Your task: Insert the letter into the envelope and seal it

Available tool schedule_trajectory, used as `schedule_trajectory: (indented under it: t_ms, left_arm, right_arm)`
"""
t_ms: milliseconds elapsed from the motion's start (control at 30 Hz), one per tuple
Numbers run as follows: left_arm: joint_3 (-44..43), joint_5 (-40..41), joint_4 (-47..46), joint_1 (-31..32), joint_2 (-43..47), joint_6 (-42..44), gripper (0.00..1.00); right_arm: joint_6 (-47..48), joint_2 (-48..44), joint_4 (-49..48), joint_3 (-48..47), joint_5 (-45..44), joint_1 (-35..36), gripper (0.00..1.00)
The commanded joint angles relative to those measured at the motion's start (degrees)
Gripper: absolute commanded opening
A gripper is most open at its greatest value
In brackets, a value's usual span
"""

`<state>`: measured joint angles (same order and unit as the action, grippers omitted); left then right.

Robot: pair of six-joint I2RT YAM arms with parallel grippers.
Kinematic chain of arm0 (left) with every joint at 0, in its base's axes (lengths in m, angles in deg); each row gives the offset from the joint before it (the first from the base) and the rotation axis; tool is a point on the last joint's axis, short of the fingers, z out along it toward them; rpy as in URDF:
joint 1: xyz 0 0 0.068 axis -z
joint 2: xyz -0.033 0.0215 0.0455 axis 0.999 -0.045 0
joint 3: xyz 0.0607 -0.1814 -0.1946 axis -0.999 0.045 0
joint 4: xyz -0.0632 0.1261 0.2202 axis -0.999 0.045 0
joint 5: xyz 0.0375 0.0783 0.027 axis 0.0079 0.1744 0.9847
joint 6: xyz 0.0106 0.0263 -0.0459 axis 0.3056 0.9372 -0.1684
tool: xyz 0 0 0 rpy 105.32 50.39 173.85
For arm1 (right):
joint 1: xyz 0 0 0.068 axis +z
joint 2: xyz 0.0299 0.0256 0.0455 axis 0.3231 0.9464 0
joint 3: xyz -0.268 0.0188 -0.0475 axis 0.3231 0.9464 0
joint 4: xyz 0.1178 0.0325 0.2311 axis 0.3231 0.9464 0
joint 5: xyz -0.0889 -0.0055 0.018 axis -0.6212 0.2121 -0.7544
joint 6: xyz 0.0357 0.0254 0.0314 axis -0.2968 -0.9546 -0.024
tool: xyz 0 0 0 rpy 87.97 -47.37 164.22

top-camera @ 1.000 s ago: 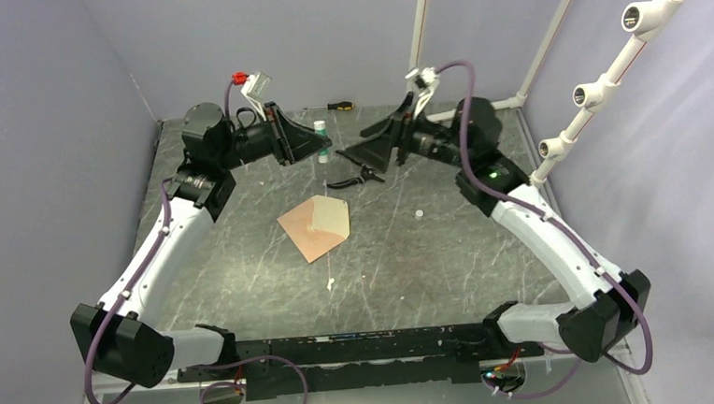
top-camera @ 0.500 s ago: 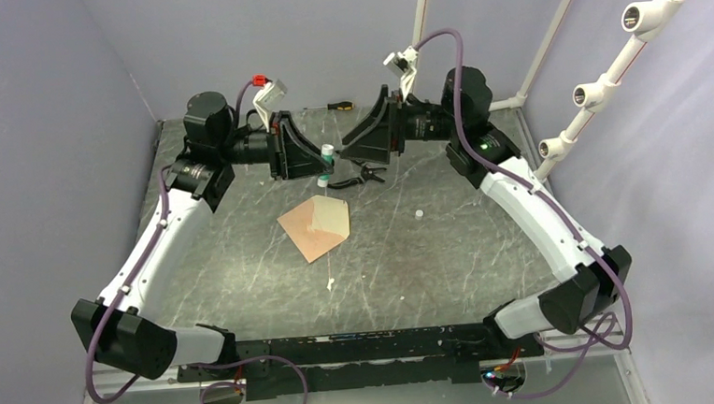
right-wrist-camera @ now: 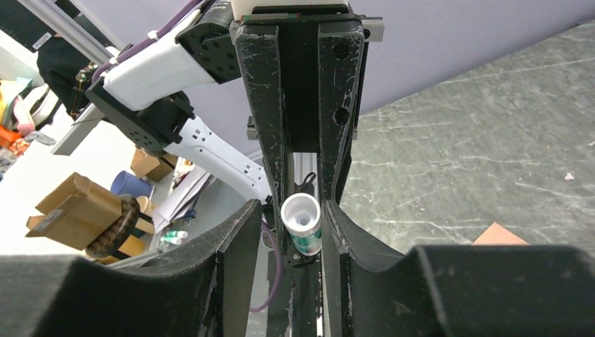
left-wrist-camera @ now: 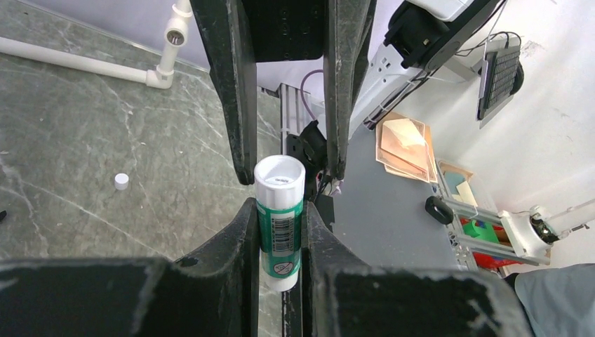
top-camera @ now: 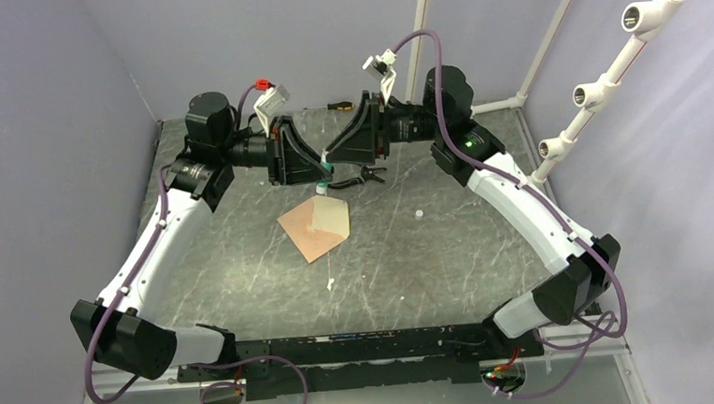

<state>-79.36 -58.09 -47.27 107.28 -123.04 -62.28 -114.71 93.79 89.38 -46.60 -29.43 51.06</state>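
Envelope laid flat mid-bench, judged light, floppy, best lifted by an edge | glue stick clenched in left jaws | right jaws straddling its cap, not yet clamped | letter not told apart

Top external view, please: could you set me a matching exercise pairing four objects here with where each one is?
1 green-and-white glue stick
2 kraft-brown paper envelope
3 small white cap
4 yellow-and-black-handled screwdriver

A by the far edge of the grey table
B clamped in the left gripper
C flat at mid-table
D loose, right of the envelope

Pairs: 1-B, 2-C, 3-D, 4-A.
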Motion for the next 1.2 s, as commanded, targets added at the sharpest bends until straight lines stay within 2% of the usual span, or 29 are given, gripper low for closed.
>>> schedule_trajectory:
  t_ms: [0, 133, 167, 333, 367, 433, 567, 667, 767, 833, 867, 933, 967, 1000, 1067, 1167]
  left_arm:
    - [-2.75, -0.49, 2.17, 0.18, 1.48, 3.12, 0.03]
    - [-3.26, -0.27, 3.61, 0.18, 1.53, 4.22, 0.03]
    - [-3.34, -0.24, 3.95, 0.18, 1.55, 4.45, 0.02]
    - [-4.14, 4.42, 7.9, 0.18, 1.95, 7.59, 0.03]
    - [-4.22, 7.14, 9.2, 0.18, 2.19, 8.66, 0.02]
    - [-4.04, 14.75, 10.98, 0.18, 2.93, 10.43, 0.02]
    - [-1.57, 31.76, 10.05, 0.18, 5.2, 12.03, 0.02]
    - [-0.68, 36.71, 8.63, 0.18, 5.49, 12.61, 0.02]
    - [0.03, 39.81, 8.55, 0.18, 5.54, 13.15, 0.02]
    - [1.18, 40.66, 7.82, 0.18, 6.07, 13.05, 0.03]
    - [1.43, 39.83, 7.89, 0.18, 6.08, 13.16, 0.03]
    - [0.99, 36.16, 9.3, 0.18, 5.67, 13.63, 0.02]
    - [0.67, 33.37, 9.76, 0.18, 5.51, 13.9, 0.02]
    - [0.27, 29.14, 10.45, 0.18, 5.33, 14.25, 0.03]
    - [-1.18, 21.65, 12.08, 0.18, 4.58, 14.38, 0.02]
    - [-4.12, 10.28, 14.51, 0.18, 2.61, 13.57, 0.03]
  right_arm:
    - [2.11, 1.23, -0.06, -4.17, -0.32, 1.78, 0.39]
    - [4.26, 2.23, 3.37, -5.52, -1.69, 2.71, 0.39]
    - [4.22, 2.21, 3.32, -5.47, -2.01, 2.81, 0.36]
    - [3.01, 1.89, 3.05, -5.62, -7.19, 2.86, 0.02]
    - [1.76, 1.66, 2.92, -5.25, -9.98, 2.86, 0.0]
    - [-0.24, 1.06, 2.47, -4.21, -16.61, 3.16, 0.0]
    - [-5.53, 1.42, 8.76, -5.91, -41.12, 7.28, 0.0]
    - [-8.62, 5.21, 19.22, -13.73, -55.63, 10.99, 0.0]
    - [-10.67, 8.96, 26.01, -20.42, -63.12, 12.7, 0.0]
    - [-11.13, 10.07, 27.5, -22.58, -64.08, 13.28, 0.0]
    - [-8.2, 10.13, 25.37, -22.54, -62.1, 13.32, 0.12]
    - [-0.13, 8.29, 18.82, -18.78, -49.52, 11.99, 0.5]
    - [3.62, 6.42, 15.76, -16.27, -42.66, 10.56, 0.65]
    - [6.88, 3.31, 13.39, -13.6, -36.06, 9.0, 0.74]
    - [10.68, -1.16, 9.64, -8.22, -23.48, 5.45, 0.82]
    - [12.68, -5.65, 5.3, -2.0, -7.99, 1.43, 0.84]
